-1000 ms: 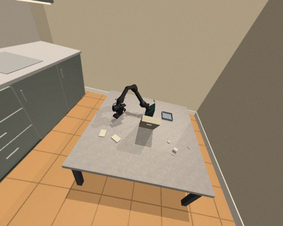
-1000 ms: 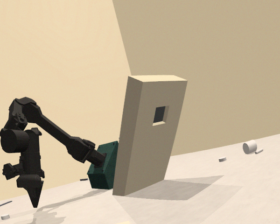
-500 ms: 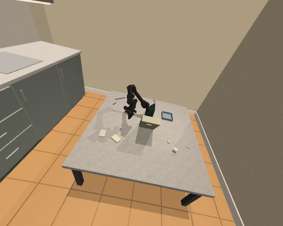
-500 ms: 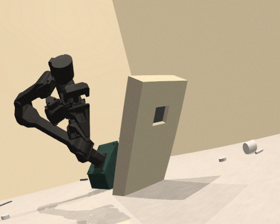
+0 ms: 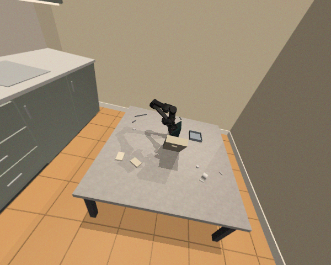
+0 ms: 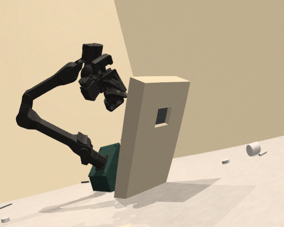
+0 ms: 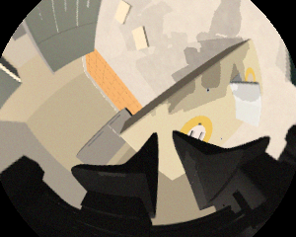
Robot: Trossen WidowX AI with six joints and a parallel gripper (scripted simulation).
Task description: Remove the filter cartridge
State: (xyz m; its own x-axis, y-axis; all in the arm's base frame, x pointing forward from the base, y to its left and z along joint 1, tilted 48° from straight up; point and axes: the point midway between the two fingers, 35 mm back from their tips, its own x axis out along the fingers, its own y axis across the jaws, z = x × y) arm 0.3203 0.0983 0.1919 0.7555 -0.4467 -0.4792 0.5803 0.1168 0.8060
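Note:
The cream service panel (image 5: 175, 139) (image 6: 146, 146) (image 7: 163, 120) stands upright and leaning on the table. In the wrist view the round cartridge (image 7: 197, 132) sits in its face inside a yellow ring, with two dark slots showing; the top and exterior views hide this face. My gripper (image 6: 126, 92) (image 7: 164, 134) is narrowly open with nothing between the fingers. It is in front of the panel's upper part, its tips pointing towards the face; the cartridge appears just beyond the right finger in the wrist view. Contact cannot be told. The dark-rimmed tray (image 5: 195, 140) lies beside the panel, holding nothing visible.
A pale boxy part (image 7: 248, 106) and a second yellow ring (image 7: 250, 75) show at the panel's far side. The green arm base (image 6: 100, 183) stands close to the panel. Two cream blocks (image 5: 119, 155) (image 5: 135, 162) and a white cylinder (image 5: 204, 176) (image 6: 253, 149) lie on the table.

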